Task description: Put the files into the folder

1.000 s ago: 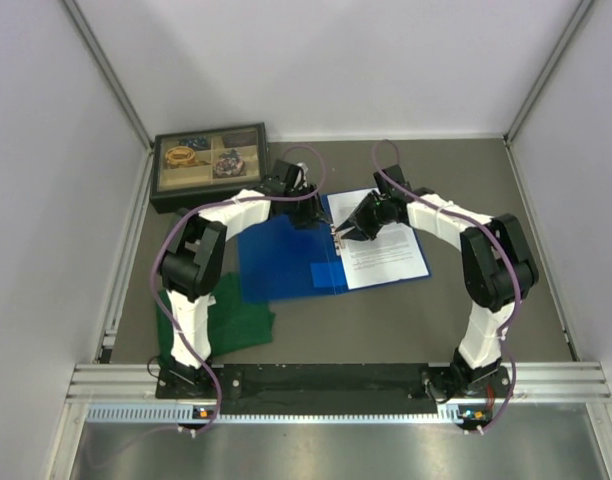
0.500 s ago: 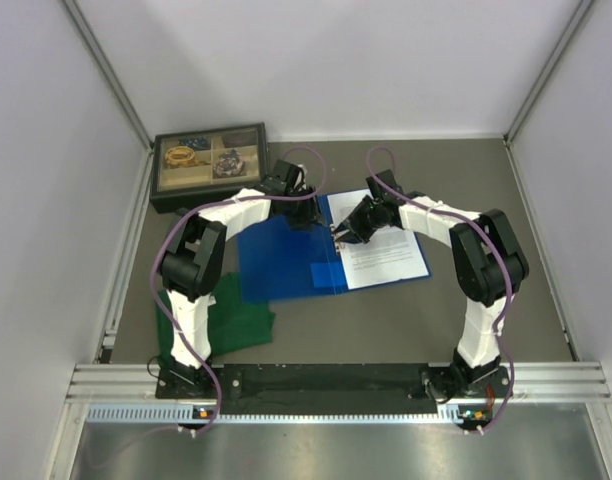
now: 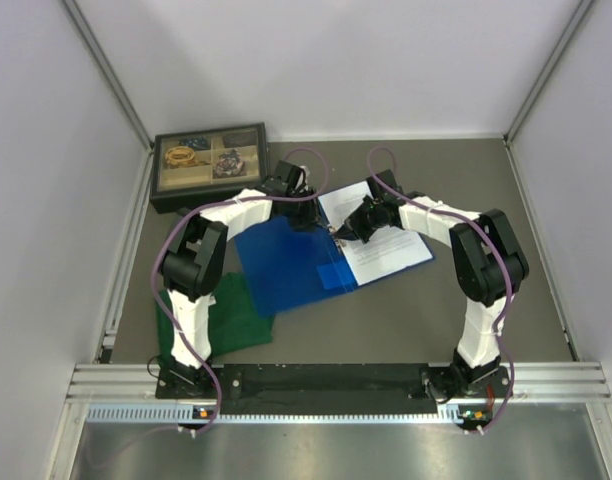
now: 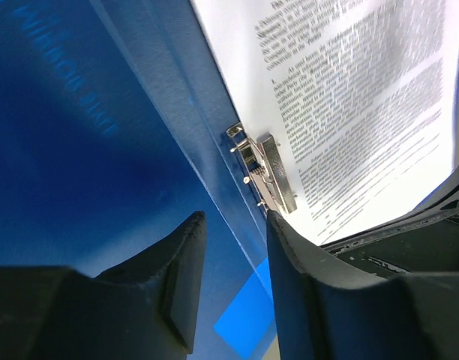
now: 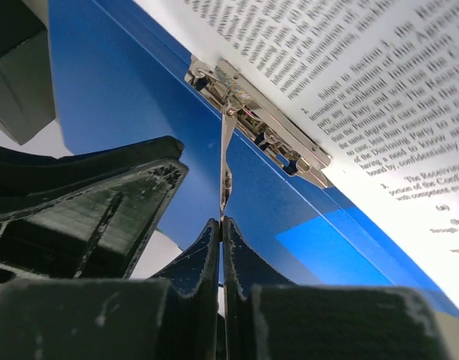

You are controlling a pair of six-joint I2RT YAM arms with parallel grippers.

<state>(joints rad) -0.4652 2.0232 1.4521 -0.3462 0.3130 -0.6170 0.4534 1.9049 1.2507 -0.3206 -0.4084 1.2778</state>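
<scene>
1. Plainly, the files (image 3: 391, 250) lie printed side up on the right half of the open folder (image 3: 286, 265), which rests flat and askew on the table (image 3: 466, 320).
2. At the spine, the clamp lever (image 5: 226, 150) stands up from the metal clip, just beside the sheets' edge.
3. The right gripper (image 5: 221, 221) has its fingers pressed together on that lever's thin tip.
4. The left gripper (image 4: 235, 219) hangs low over the blue left cover beside the clip, fingers apart with nothing between them.
5. A green cloth (image 3: 236, 315) lies by the folder's near-left corner, and a compartment box (image 3: 208, 165) sits at the far left.
</scene>
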